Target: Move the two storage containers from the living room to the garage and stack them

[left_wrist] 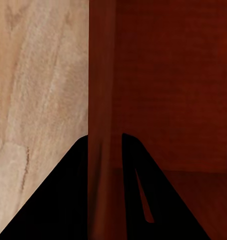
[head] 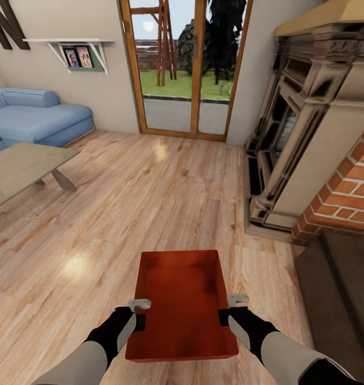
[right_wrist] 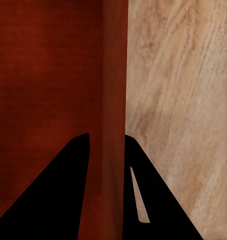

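With the left gripper [head: 141, 314] and right gripper [head: 228, 309] each clamped on a side wall of one orange-red storage container [head: 183, 305], jaws astride the wall, the carry is in hand over the living room's wood plank floor [head: 149, 198], so next comes driving it level to the garage.

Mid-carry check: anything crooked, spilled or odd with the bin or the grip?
Nothing stands out. The storage container sits level and empty between the left gripper and right gripper, each one's fingers straddling a side wall over the wood floor.
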You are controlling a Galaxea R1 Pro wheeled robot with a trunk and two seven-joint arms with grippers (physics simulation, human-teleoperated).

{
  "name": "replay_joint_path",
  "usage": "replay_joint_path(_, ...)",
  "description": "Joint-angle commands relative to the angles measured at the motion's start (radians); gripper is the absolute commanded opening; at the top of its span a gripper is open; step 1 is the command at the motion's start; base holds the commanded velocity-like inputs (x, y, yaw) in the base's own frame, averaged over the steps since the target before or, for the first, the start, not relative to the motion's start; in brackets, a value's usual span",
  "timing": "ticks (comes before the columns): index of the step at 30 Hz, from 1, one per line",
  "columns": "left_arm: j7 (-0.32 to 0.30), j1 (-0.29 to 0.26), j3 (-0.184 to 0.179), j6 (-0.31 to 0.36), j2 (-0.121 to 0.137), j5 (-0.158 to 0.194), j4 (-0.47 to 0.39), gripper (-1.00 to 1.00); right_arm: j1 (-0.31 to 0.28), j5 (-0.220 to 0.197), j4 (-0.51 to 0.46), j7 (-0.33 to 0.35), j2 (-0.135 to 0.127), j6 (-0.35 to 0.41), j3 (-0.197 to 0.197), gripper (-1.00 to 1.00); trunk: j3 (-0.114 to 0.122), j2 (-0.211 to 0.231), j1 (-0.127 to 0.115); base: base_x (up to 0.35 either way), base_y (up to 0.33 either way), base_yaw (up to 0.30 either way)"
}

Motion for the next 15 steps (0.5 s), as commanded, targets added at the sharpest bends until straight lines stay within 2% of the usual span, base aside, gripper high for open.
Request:
replay_joint_path(1, 0.033, 0.0, -0.007, 0.01, 0.001, -0.014, 0.017, -1.0, -0.001, 0.002, -0.006, -0.007, -0.001, 0.003, 0.018, -1.0, 0.003, 0.007, -0.004, 0.0, 0.0, 0.0)
replay_joint_path(15, 0.031, 0.0, -0.006, 0.01, 0.001, -0.014, 0.017, -1.0, -0.001, 0.003, -0.006, -0.007, -0.002, 0.003, 0.019, -1.0, 0.046, 0.105, -0.058, 0.0, 0.0, 0.0)
